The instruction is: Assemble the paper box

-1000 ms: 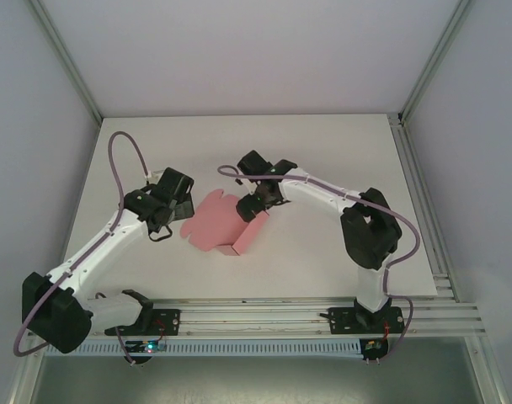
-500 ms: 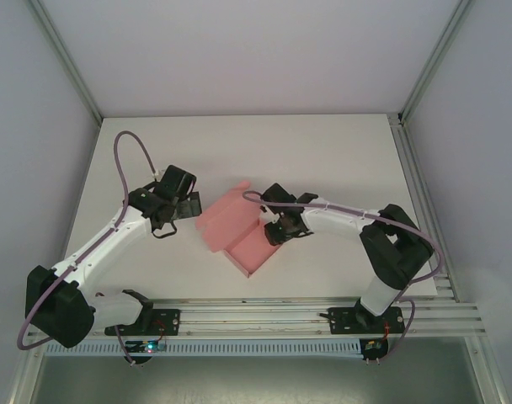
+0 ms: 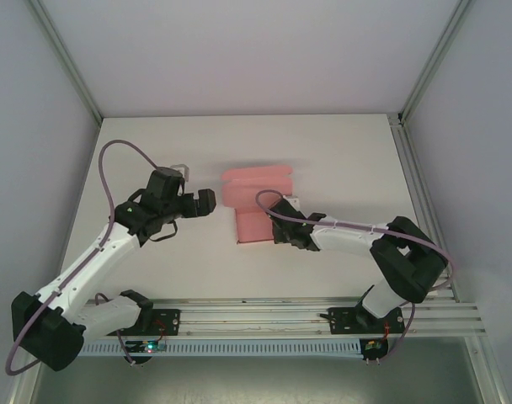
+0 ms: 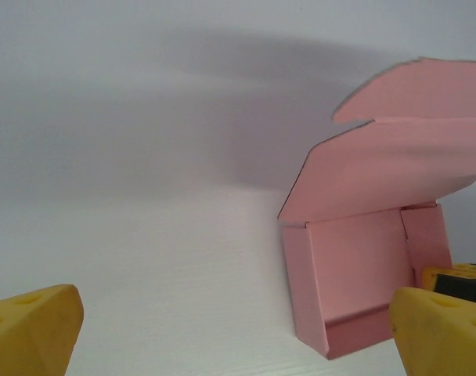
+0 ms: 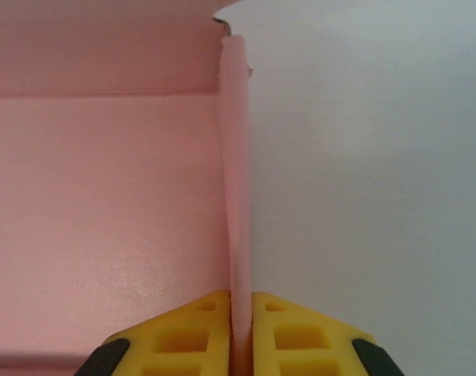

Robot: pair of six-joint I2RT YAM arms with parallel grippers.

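Observation:
The pink paper box (image 3: 256,210) sits mid-table as a shallow open tray with its lid flap standing up at the far side. My right gripper (image 3: 283,229) is shut on the tray's right side wall (image 5: 236,235), the thin card pinched between its yellow fingertips (image 5: 191,329). In the left wrist view the paper box (image 4: 363,274) lies at right with the lid raised above it. My left gripper (image 3: 207,203) hovers just left of the box, open and holding nothing, its yellow fingertips (image 4: 30,329) wide apart.
White table (image 3: 340,160) enclosed by grey walls and metal frame posts. An aluminium rail (image 3: 264,316) with both arm bases runs along the near edge. Bare table surface lies behind and to the right of the box.
The right gripper has swung the box round so it now lies square, lid at the far side. The left gripper has turned and moved right towards the box's left edge.

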